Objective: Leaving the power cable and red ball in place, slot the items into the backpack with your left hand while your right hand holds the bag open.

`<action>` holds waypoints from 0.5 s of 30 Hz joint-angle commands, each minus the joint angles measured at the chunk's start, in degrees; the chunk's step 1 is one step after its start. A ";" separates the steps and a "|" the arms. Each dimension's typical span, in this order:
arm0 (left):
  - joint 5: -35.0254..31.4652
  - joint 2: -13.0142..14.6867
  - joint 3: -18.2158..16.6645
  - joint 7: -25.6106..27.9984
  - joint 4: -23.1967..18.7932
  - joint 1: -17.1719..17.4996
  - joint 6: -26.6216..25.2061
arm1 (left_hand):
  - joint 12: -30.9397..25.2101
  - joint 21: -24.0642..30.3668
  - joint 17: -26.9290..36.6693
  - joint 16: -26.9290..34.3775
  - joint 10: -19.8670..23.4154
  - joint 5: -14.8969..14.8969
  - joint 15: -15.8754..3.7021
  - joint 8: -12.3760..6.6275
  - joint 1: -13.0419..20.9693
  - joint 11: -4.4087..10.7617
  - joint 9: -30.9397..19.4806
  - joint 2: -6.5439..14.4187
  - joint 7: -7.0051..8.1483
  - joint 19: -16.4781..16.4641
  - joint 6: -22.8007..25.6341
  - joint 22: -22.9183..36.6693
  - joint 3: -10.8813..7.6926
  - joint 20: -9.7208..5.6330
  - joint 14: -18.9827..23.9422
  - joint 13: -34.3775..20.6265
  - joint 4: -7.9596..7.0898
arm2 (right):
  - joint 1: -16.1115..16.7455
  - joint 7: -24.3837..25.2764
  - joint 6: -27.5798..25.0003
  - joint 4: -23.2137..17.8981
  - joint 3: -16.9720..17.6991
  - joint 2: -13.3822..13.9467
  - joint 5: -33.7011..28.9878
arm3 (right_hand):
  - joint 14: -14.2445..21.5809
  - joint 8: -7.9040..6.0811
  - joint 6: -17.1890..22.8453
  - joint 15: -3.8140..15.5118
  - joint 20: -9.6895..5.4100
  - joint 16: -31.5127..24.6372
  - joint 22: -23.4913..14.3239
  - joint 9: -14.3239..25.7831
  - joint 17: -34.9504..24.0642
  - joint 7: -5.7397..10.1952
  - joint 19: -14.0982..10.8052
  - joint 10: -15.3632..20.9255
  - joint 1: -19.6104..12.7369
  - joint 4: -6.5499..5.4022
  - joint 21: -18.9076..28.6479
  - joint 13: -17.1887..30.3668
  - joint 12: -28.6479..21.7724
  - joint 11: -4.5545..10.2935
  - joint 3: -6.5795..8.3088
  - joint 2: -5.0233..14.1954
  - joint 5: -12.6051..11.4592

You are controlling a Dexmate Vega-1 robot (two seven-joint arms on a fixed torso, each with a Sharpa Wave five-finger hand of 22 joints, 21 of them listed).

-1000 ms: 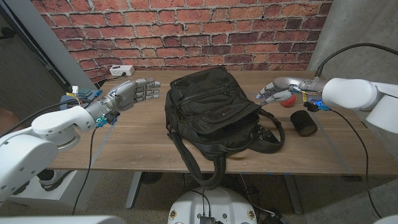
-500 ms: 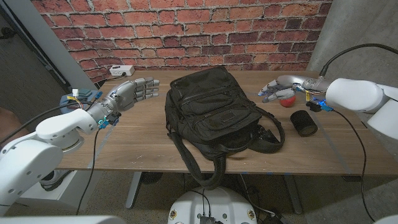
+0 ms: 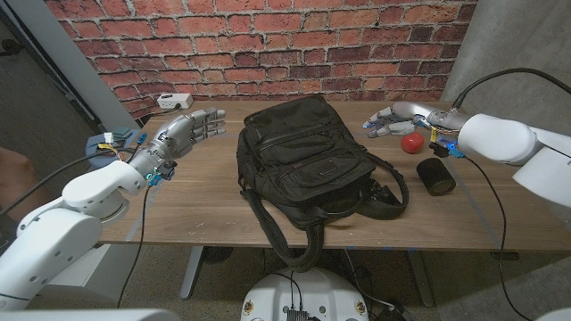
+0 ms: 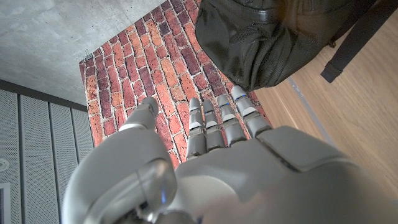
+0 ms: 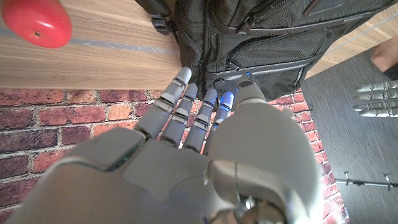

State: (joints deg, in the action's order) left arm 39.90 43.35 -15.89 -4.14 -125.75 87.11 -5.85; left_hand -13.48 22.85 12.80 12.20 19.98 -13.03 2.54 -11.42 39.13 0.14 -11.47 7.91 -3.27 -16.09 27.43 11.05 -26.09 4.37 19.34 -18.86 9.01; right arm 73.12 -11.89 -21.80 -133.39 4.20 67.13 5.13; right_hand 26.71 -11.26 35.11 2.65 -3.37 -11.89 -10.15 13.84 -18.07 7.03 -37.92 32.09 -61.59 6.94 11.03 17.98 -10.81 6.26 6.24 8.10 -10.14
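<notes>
Both hands hang above the bench with their fingers stretched out and a little apart, holding nothing. Taking the backpack as landmark: the left hand is off its left side, near its top corner, fingers reaching toward it without touching; the right hand is off its right side, level with the bag's upper part, fingers likewise turned toward it and apart from it.

Black and lying flat at the middle of the bench, the backpack has one shoulder strap trailing over the near edge and the other lying on the bench to its right. Its zips look closed. No brand or writing can be read on it in any view.

Right of the backpack, near its lower corner, lies a black cylinder; no label can be made out on it. Beyond the cylinder, just beside the right hand's wrist, sits the red ball. Behind the backpack to the left, at the bench's far edge by the brick wall, is a white power strip.
</notes>
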 commanded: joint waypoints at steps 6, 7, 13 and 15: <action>-8.51 0.32 6.73 5.79 3.08 -3.25 7.10 | -0.44 0.11 0.10 0.25 1.06 -0.18 -0.83 -0.55 -0.05 0.21 -0.06 -0.33 0.16 -0.37 0.97 0.21 -0.25 -0.74 0.66 -0.12 -0.25 | -5.48 6.77 7.84 6.02 -6.56 -4.27 3.56 | 0.80 -0.64 0.76 7.20 -1.10 -0.50 0.03 0.12 -0.06 -0.43 -0.38 0.74 0.60 -0.12 0.53 -0.05 -0.56 -0.21 0.01 0.07 -0.20; -9.53 0.49 6.94 6.30 3.06 -3.15 7.50 | -0.48 0.14 0.10 0.28 1.18 -0.18 -0.83 -0.57 -0.12 0.26 -0.06 -0.35 0.20 -0.47 1.02 0.21 -0.23 -0.74 0.73 -0.11 -0.29 | -5.57 7.38 7.91 6.22 -6.78 -4.55 3.65 | 0.83 -0.65 0.77 7.14 -1.12 -0.53 0.03 0.12 -0.05 -0.47 -0.41 0.75 0.63 -0.13 0.54 -0.06 -0.57 -0.19 0.02 0.09 -0.20; -13.09 -0.61 7.83 9.53 3.31 -2.89 10.21 | -0.58 0.14 0.06 0.28 1.54 -0.19 -1.19 -0.63 -0.32 0.61 -0.05 -0.34 0.51 -0.57 1.30 0.19 -0.27 -1.00 0.78 -0.06 -0.39 | -5.23 10.23 10.69 8.21 -7.23 -6.13 4.49 | 0.93 -0.59 0.53 7.23 -1.17 -0.65 0.02 0.11 0.00 -0.58 -0.54 0.78 0.72 -0.14 0.61 -0.12 -0.61 -0.49 0.02 0.13 -0.20; -13.05 -0.87 8.18 9.60 3.84 -3.14 10.83 | -0.57 0.15 0.07 0.32 1.55 -0.17 -1.35 -0.64 -0.44 0.57 -0.05 -0.33 0.62 -0.63 1.37 0.18 -0.25 -1.13 0.86 -0.05 -0.47 | -5.19 11.28 11.77 8.93 -7.56 -6.92 4.72 | 0.96 -0.56 0.40 7.20 -1.19 -0.69 0.02 0.11 0.02 -0.64 -0.62 0.78 0.76 -0.15 0.64 -0.14 -0.63 -0.70 0.03 0.17 -0.21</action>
State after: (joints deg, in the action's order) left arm 32.30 43.33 -10.33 1.29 -123.21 84.64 0.68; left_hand -13.86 22.85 12.78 12.20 21.00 -13.03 1.72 -11.74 38.96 0.72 -11.47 7.75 -2.76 -16.58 28.37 11.05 -26.25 3.88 20.16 -18.88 8.85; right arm 68.81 -5.22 -14.66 -128.01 -1.20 63.13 8.17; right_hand 27.38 -11.66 35.31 2.66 -3.59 -12.16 -10.15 13.85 -18.08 6.84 -38.14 32.40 -61.36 6.94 11.27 17.73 -11.04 5.96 6.24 8.31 -10.13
